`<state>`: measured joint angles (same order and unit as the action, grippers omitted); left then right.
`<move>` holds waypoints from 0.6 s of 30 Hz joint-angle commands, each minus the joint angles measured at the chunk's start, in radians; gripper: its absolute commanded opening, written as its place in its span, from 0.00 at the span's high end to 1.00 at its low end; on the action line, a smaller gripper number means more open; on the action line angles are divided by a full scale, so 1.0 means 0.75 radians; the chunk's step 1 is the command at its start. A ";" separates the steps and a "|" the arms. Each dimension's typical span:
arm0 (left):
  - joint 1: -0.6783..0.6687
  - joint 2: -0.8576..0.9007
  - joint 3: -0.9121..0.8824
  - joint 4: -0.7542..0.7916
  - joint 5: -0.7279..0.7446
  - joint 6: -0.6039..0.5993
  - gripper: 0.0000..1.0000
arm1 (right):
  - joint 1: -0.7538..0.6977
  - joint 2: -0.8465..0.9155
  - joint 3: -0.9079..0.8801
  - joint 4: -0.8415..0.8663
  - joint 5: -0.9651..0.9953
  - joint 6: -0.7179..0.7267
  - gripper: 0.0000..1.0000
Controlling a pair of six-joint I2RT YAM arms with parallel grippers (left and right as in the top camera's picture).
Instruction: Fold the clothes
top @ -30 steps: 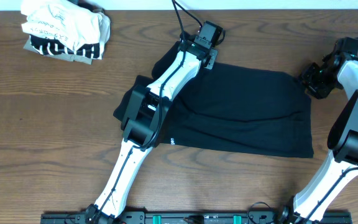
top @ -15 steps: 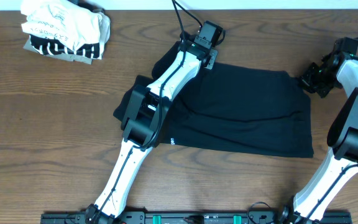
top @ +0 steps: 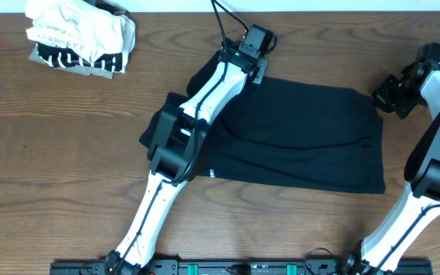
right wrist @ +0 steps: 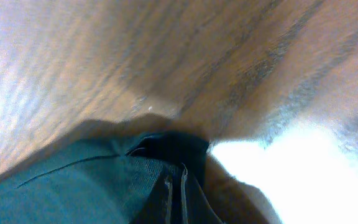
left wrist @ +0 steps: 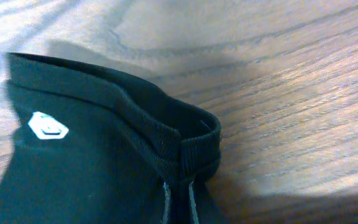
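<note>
The clothes, a large black shirt (top: 304, 137), lie spread flat across the middle of the table, with a tiny white mark (top: 212, 173) near the front edge. My left gripper (top: 258, 74) is at the shirt's far left corner and is shut on its ribbed hem (left wrist: 197, 149). A white logo (left wrist: 47, 126) shows on the fabric to the left of that grip. My right gripper (top: 380, 96) is at the far right corner, shut on a pinch of black cloth (right wrist: 160, 155). In each wrist view the gripper (left wrist: 179, 202) (right wrist: 174, 196) has only a thin slit between its fingers.
A white folded bundle with black lettering (top: 79, 38) sits at the far left corner of the wooden table (top: 52, 153). The left arm (top: 197, 114) lies across the shirt's left part. The right arm (top: 434, 153) stands beside the shirt's right edge.
The right gripper has closed on the shirt's far right corner. The left gripper and the shirt have stayed where they were.
</note>
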<state>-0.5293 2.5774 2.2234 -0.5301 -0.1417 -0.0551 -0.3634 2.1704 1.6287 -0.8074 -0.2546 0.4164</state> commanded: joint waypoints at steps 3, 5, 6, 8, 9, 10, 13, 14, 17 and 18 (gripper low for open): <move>0.003 -0.143 0.008 -0.033 -0.012 -0.013 0.94 | -0.013 -0.143 0.033 -0.033 -0.011 -0.002 0.99; 0.003 -0.174 0.008 -0.061 -0.012 -0.013 0.94 | -0.013 -0.171 0.033 -0.054 -0.011 -0.003 0.99; 0.003 -0.193 0.008 -0.077 -0.012 -0.013 0.94 | -0.013 -0.184 0.033 -0.065 -0.012 -0.002 0.99; 0.004 -0.219 0.008 -0.106 -0.012 -0.013 0.94 | -0.013 -0.203 0.033 -0.088 -0.011 -0.003 0.99; 0.004 -0.235 0.008 -0.124 -0.012 -0.013 0.94 | -0.013 -0.211 0.033 -0.099 -0.011 -0.004 0.99; 0.004 -0.246 0.008 -0.140 -0.012 -0.015 0.94 | -0.013 -0.217 0.033 -0.115 -0.011 -0.004 0.99; 0.003 -0.277 0.008 -0.204 -0.012 -0.061 0.94 | -0.013 -0.222 0.033 -0.161 -0.011 -0.008 0.99; 0.003 -0.287 0.008 -0.230 -0.011 -0.064 0.94 | -0.013 -0.222 0.033 -0.172 -0.009 -0.010 0.99; 0.004 -0.302 0.008 -0.308 -0.012 -0.064 0.94 | -0.012 -0.222 0.033 -0.211 -0.007 -0.018 0.99; 0.004 -0.303 0.008 -0.335 -0.012 -0.065 0.94 | -0.013 -0.221 0.033 -0.226 -0.007 -0.018 0.99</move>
<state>-0.5293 2.3814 2.2230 -0.7509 -0.1410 -0.0845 -0.3634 2.0247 1.6356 -0.9646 -0.2554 0.4126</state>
